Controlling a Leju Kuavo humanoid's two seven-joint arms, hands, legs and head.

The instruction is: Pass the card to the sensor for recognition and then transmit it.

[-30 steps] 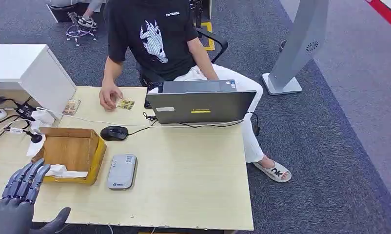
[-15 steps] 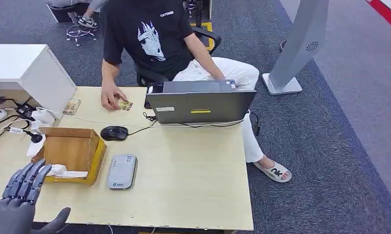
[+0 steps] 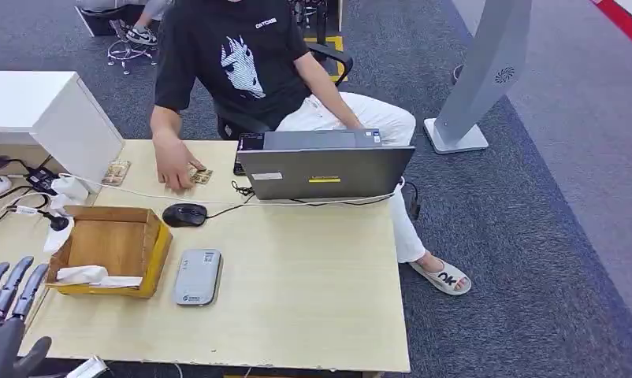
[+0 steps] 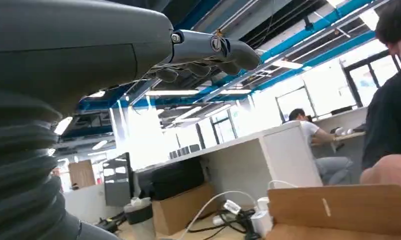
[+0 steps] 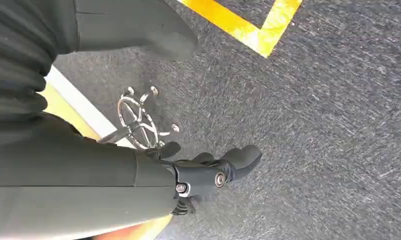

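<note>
Left hand (image 3: 5, 315) empty, fingers spread, off the table's (image 3: 313, 299) near-left corner. Card (image 3: 200, 175) is under the person's hand (image 3: 173, 167) at the far edge; wait for release, then reach in flat. Right hand (image 5: 208, 172) hangs, holds nothing, fingers look loosely curled.

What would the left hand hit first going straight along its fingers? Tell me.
Probably the wooden box: the left hand, open and empty, points up the table toward its near left corner. Depth is unclear, so it might pass just beside it.

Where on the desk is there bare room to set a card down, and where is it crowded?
The widest bare patch lies on the desk between the laptop, the grey reader and the near edge. It is crowded at the far left: the wooden box, mouse, cables, and the person's hand on a card.
</note>
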